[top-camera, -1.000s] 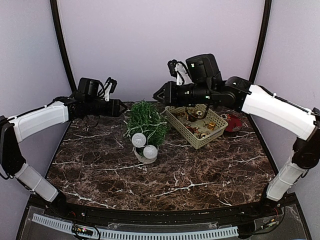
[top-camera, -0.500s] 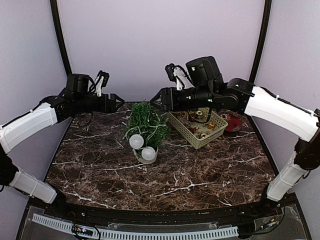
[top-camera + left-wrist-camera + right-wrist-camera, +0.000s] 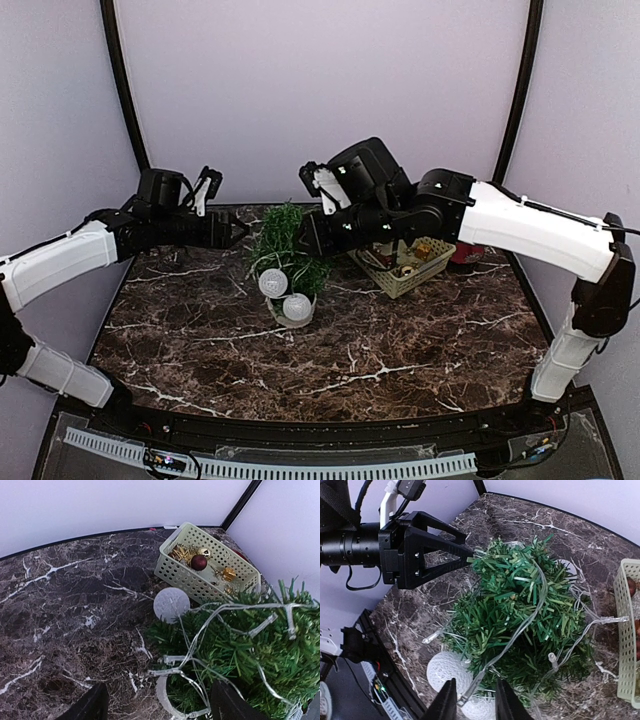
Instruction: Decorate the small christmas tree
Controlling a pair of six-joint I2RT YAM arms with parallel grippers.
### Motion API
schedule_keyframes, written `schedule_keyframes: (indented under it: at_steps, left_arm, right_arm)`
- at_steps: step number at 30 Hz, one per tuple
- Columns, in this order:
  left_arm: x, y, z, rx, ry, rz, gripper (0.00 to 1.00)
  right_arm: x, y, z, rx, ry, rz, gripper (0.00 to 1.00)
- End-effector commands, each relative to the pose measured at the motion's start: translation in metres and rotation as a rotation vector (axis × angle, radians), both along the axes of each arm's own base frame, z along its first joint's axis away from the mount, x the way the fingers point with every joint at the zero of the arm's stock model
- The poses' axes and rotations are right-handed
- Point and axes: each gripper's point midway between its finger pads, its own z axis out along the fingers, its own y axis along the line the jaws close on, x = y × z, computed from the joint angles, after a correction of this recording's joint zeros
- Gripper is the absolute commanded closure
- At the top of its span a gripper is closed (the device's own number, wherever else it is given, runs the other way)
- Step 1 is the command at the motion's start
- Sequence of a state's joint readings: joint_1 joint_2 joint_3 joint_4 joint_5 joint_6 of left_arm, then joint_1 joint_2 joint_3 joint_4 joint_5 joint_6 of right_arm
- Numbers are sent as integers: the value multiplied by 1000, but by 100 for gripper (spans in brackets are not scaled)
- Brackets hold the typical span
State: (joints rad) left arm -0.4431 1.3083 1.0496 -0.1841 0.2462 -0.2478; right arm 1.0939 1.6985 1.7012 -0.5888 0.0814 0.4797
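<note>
The small christmas tree [image 3: 287, 248] stands in its white pot [image 3: 285, 316] left of the middle, and it also shows in the right wrist view [image 3: 520, 615]. A clear light string [image 3: 532, 605] lies across it. Two white mesh balls [image 3: 273, 282] hang at its front. My left gripper [image 3: 238, 232] is open wide beside the tree's left flank, with nothing between its fingers [image 3: 92, 706]. My right gripper [image 3: 304, 238] hangs over the tree's right side, slightly open. The string's end [image 3: 469, 694] lies between its fingers [image 3: 447, 700], not pinched.
A pale green basket [image 3: 424, 266] holding gold and dark red ornaments [image 3: 199, 562] sits right of the tree, partly under my right arm. A red object [image 3: 466, 252] lies past the basket. The enclosure's back wall is close behind.
My right gripper has moved left and down from just above the tree's top to its upper right side. My left gripper has barely moved and still sits against the tree's left side.
</note>
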Motion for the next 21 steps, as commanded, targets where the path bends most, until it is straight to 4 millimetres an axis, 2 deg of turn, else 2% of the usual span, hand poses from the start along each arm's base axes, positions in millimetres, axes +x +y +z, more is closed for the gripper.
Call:
schedule_keyframes:
  at_steps: [1,5,9,12,14,17,18,21]
  left_arm:
    - [-13,3,7,-40,-15,2,28]
    - [-21,10,1,-38,-7,20,28]
    - [-30,16,-3,-39,-1,36,28]
    - [-34,21,-4,-34,-1,51,27]
    - [-37,25,-1,-32,-12,65,27]
    - [-42,32,12,-35,-44,85,25]
    - [-43,35,15,-31,-48,98,24]
    - [-50,44,33,-38,-76,127,17]
  right_arm:
    - [9,-7,10,-4,-41,-75,83]
    - [14,-13,-2,-23,-30,-124,99]
    - [13,-13,-17,-34,-7,-134,100]
    - [13,-15,-18,-33,-3,-143,100]
    - [13,-16,-14,-22,-7,-143,100]
    - [10,-17,4,18,-17,-131,100]
    - [8,-17,12,39,-21,-125,97]
    - [2,-28,41,96,-46,-123,81]
